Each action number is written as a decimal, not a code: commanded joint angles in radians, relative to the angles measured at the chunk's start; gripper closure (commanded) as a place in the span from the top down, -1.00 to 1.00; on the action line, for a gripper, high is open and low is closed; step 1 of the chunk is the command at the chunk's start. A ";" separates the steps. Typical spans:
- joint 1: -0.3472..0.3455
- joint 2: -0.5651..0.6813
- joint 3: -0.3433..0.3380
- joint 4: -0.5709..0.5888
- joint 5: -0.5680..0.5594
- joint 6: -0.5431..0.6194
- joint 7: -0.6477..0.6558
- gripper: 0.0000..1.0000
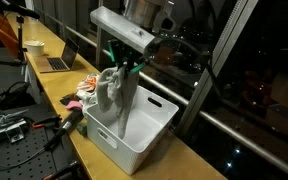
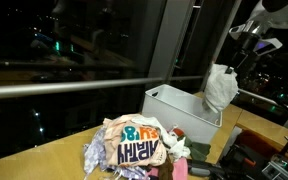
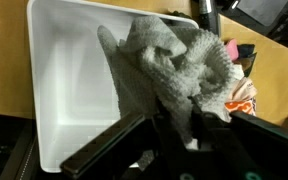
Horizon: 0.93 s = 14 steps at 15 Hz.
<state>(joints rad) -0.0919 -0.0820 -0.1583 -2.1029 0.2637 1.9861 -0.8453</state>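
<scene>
Worktop [image 2: 44,150], wooden, runs along a dark window. White bin [image 1: 149,120] sits on it, open top. Pile of clothes [image 2: 134,145] lies on the worktop just beside the bin, at approx. 7 o'clock of it in an exterior view. Grey cloth [image 1: 111,90] hangs crumpled over the bin, lower end down inside; in wrist view it covers the bin's 2 o'clock part. Laptop [image 1: 59,60] is further along the worktop, well apart at 10 o'clock of the bin. Tool [image 1: 127,66] is at 12 o'clock above the cloth, clamped on its top edge. Bowl [image 1: 32,46] stands near the laptop, at its 10 o'clock.
</scene>
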 commanded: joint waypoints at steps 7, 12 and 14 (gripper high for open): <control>0.005 -0.040 0.010 -0.039 0.011 0.012 -0.013 1.00; 0.051 -0.021 0.058 -0.070 0.018 0.040 -0.006 1.00; 0.077 0.009 0.085 -0.069 0.014 0.066 -0.001 1.00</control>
<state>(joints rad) -0.0441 -0.0936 -0.1059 -2.1614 0.2663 2.0062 -0.8457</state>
